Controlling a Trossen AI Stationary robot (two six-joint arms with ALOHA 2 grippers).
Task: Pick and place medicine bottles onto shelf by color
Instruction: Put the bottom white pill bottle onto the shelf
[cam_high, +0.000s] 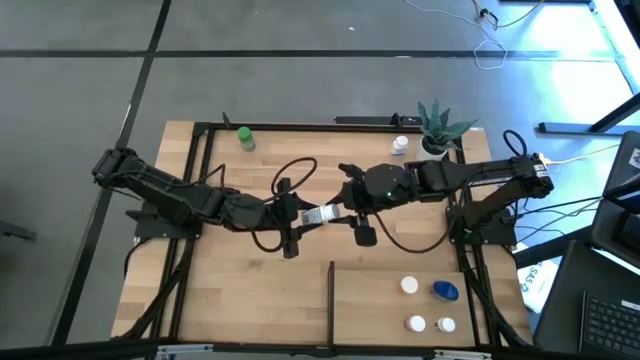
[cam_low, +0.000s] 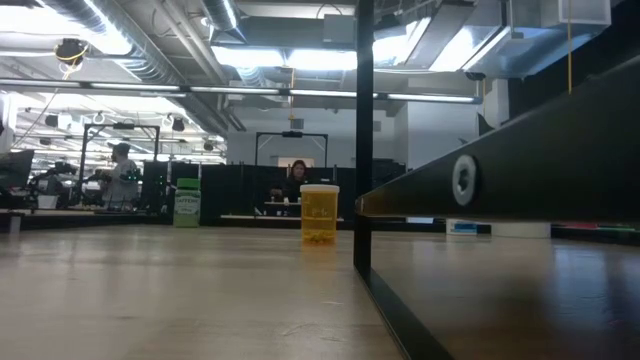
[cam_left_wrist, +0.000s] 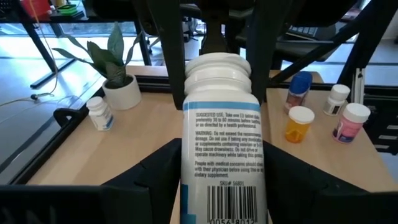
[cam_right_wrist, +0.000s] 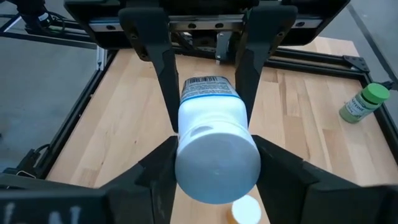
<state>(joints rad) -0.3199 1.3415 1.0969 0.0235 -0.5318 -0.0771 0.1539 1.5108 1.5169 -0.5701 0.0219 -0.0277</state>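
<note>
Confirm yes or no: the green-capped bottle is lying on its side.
No. In the right wrist view the green-capped bottle stands upright on the wooden table, cap on top.

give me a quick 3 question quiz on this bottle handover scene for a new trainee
1. True or false: the white bottle lies flat on the table between the arms.
2. Which grippers have their fingers around the white bottle? A) left gripper only B) right gripper only C) both
3. Fill in: the green-capped bottle stands near the table's far edge, on the ____ arm's side.

Key
1. False: it is held above the table, lying sideways between the two grippers.
2. C: the left wrist view shows the label end between the left fingers, and the right wrist view shows the cap end between the right fingers.
3. left
</note>
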